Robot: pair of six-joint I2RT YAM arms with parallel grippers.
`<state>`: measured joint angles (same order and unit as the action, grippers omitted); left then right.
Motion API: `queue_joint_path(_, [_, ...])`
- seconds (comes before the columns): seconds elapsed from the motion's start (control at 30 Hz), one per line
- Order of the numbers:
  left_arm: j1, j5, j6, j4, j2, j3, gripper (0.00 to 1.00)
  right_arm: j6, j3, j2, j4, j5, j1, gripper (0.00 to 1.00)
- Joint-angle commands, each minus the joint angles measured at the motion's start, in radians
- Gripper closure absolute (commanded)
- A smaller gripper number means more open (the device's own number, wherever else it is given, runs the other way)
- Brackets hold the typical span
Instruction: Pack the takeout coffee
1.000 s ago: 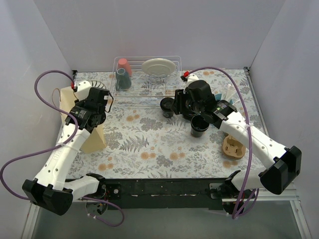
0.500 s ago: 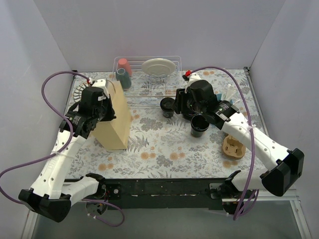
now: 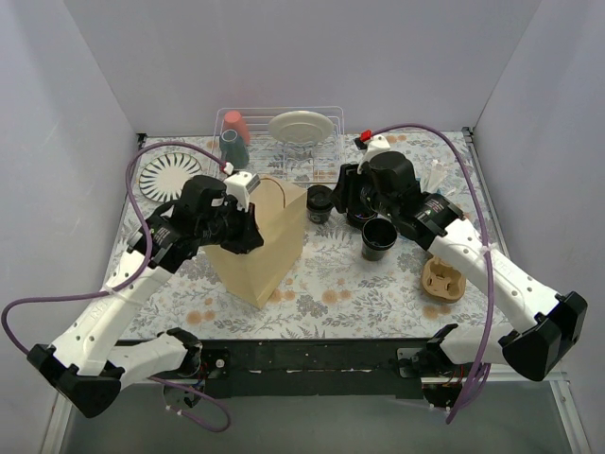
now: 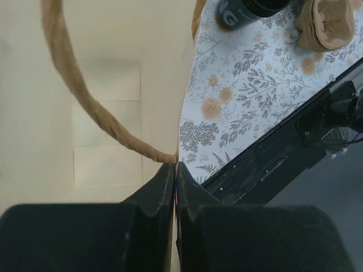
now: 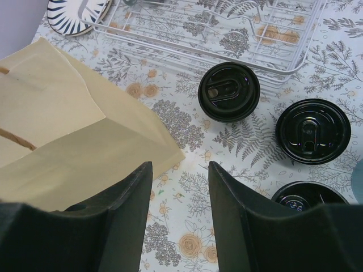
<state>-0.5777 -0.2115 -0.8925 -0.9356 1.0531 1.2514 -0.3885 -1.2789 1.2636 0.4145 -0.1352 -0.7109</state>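
Pinching the rim of the bag (image 3: 265,255) where its twine handle (image 4: 93,113) meets the paper, the left gripper (image 4: 174,167) has both fingers pressed together, with only the paper edge between them.

Top view: the bag sits tilted at centre-left of the floral table (image 3: 321,284), with its open mouth facing up.

The right gripper (image 5: 180,170) hangs over bare cloth just beside the bag's near corner. Its 2 fingers are spread, with nothing between them.

Task items, right wrist view:
- 1 lidded cup (image 5: 228,92) stands just in front of the rack (image 3: 284,175).
- A 2nd ringed lid (image 5: 312,131) lies to its right, apart from it. Whether a cup sits beneath it cannot be told.
- 1 open cup (image 5: 306,195) is nearest the camera, partly hidden by the gripper's finger.

All 3 rest on the table to the right of the bag, outside it. In the top view the lidded cup is just beside the bag's upper corner, and the open cup is the one nearest the arm bases.

Background: the rack at the far edge holds a white plate (image 3: 301,126), a teal tumbler (image 3: 233,151) and a red tumbler (image 3: 236,125). A striped plate (image 3: 168,177) lies at far left. A brown carrier (image 3: 444,279) lies near the right edge, well apart from the cups.
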Motion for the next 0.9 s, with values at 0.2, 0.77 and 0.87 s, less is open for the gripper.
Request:
queue_joint_path(0.2, [-0.033,-0.048,0.006,-0.019,-0.013,-0.014,0.61,0.010,-0.013,-0.046,-0.017,-0.044,-0.002,0.48])
queue_joint_path(0.77, [-0.033,0.251,-0.040,0.012,-0.016,0.276,0.05,-0.069,0.082,-0.259,0.227,-0.185,0.004,0.47])
queue_joint_path(0.87, [-0.033,0.482,-0.048,-0.011,-0.002,0.302,0.11,-0.088,0.078,-0.306,0.267,-0.231,0.007,0.45])
